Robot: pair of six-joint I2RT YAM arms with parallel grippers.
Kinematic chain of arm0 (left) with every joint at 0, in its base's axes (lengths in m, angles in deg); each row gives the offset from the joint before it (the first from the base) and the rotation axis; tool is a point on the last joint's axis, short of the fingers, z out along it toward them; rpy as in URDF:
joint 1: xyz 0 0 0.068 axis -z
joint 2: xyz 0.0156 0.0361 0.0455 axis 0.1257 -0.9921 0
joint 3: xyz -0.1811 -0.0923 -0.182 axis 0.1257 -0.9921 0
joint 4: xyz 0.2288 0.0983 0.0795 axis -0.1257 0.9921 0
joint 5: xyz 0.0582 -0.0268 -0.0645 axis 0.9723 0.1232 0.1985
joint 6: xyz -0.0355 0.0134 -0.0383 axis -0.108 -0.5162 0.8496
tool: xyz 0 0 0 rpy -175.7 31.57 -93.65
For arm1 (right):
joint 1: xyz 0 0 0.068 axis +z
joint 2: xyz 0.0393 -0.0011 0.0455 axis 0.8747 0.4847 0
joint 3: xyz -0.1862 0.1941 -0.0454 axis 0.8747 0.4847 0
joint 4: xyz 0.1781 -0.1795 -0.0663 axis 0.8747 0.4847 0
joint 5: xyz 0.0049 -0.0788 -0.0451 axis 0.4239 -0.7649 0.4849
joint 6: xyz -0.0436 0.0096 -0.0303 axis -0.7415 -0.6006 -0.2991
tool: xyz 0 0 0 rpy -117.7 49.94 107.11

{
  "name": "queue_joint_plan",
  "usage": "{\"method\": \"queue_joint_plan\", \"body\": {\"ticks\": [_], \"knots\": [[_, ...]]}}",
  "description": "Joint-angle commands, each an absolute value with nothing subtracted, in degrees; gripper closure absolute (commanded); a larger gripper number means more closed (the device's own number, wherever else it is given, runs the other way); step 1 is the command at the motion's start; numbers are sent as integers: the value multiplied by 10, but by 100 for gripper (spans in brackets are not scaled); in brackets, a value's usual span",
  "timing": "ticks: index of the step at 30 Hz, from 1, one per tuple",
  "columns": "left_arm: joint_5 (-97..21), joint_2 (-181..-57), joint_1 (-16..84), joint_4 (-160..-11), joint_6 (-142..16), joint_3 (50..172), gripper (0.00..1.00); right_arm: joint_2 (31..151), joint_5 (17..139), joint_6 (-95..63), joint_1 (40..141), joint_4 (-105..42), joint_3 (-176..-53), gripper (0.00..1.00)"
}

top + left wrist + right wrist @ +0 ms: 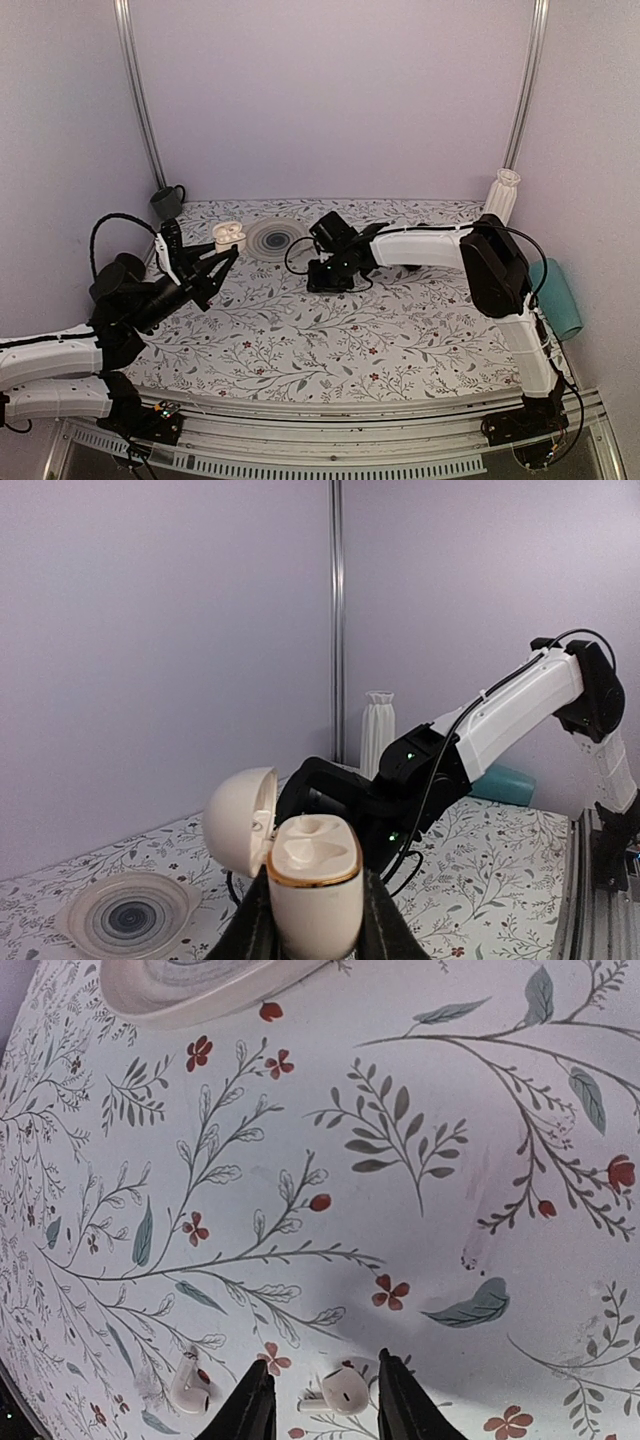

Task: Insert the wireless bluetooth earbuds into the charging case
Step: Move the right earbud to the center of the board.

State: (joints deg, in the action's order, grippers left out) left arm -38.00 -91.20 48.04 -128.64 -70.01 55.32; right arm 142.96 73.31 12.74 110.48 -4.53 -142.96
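Near right, at the table [400, 330] edge: a teal roll [556, 297], well apart from the work.

Mid-table, centre: right gripper [325, 1372] pointing down at the cloth, jaws partly open and astride one earbud [340, 1390], a gap showing on either side, nothing gripped yet. Just left of it, outside the fingers [250, 1410]: second earbud [190, 1380], lying flat on the floral print.

Judged as the step in hand: picking up the first bud. Lower until the tips reach the cloth, then close slowly and squarely on the rounded head, not the stem. Keep the bud centred between the pads, lest one finger flick such a small, smooth thing away. Leave the neighbour untouched. Lift straight up before travelling left.

A little farther, left: left gripper [315, 942] shut narrow on the lower body of the charging case [315, 875], held up off the table, lid [240, 820] hinged open to the back, wells [312, 845] facing up and bare. Hold this steady and level for the handover. Approach from above, clear of the lid, stem down into its matching well.

Farther back: a ringed plate [277, 238] just right of the case. Far left corner: a dark mug [167, 202]. Far right corner: a white ribbed vase [503, 193].
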Motion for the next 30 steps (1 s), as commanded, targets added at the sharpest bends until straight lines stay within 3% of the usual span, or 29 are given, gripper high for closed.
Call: {"method": "queue_joint_plan", "body": {"ticks": [1,15,19,30], "knots": [[-380,-914,474,-1289,-689,570,100,1477,668,87,1124,14,-1482,65],[-380,-921,474,-1281,-676,578,100,1477,586,44,1142,54,-1491,66],[-383,-927,475,-1280,-671,581,100,1485,582,32,1148,52,-1490,73],[-385,-941,476,-1277,-661,589,100,1458,618,-15,1153,9,-1452,80]]}}
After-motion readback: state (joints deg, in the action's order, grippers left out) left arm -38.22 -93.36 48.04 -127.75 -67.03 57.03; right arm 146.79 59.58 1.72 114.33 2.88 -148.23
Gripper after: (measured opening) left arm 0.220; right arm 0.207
